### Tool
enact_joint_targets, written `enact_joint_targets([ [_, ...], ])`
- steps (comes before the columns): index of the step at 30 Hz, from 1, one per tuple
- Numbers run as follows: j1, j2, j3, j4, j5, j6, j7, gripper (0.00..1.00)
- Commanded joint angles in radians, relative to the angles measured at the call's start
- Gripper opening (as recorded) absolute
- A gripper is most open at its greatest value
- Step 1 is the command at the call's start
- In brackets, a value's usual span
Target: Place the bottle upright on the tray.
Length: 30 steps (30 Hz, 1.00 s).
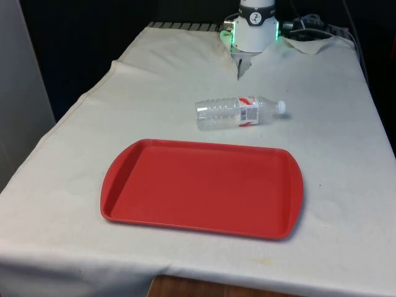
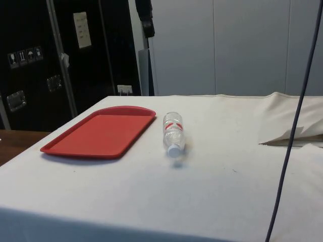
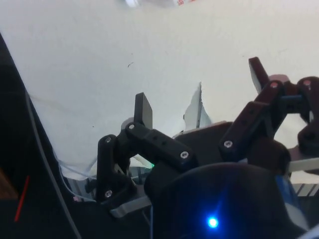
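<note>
White cloth covers the surface [image 1: 346,161], where a red tray [image 1: 202,187] lies flat near the front edge. Just beyond its far rim, apart from it, a clear plastic bottle [image 1: 238,112] lies on its side, white cap toward the front view's right. Seen from the wrist, the claw [image 3: 200,92] hangs spread wide, holding nothing.

This looks like a robotics lab. A desk [image 1: 346,154] draped in a white cloth carries a bare test setup, a loose cable [image 2: 295,126] hangs across the side view, and dark equipment cabinets [image 2: 30,60] with labels stand beside plain grey wall panels [image 2: 232,45].
</note>
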Motion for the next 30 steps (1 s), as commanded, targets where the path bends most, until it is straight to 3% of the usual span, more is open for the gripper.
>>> enact_joint_targets([
  [1, 0.001, 0.001, 0.000, -0.007, -0.001, 0.012, -0.013, 1.00],
  [24, -0.001, 0.027, 0.000, -0.031, 0.000, 0.032, -0.191, 1.00],
  [30, 0.000, 0.033, 0.000, -0.045, -0.007, 0.068, -0.244, 1.00],
])
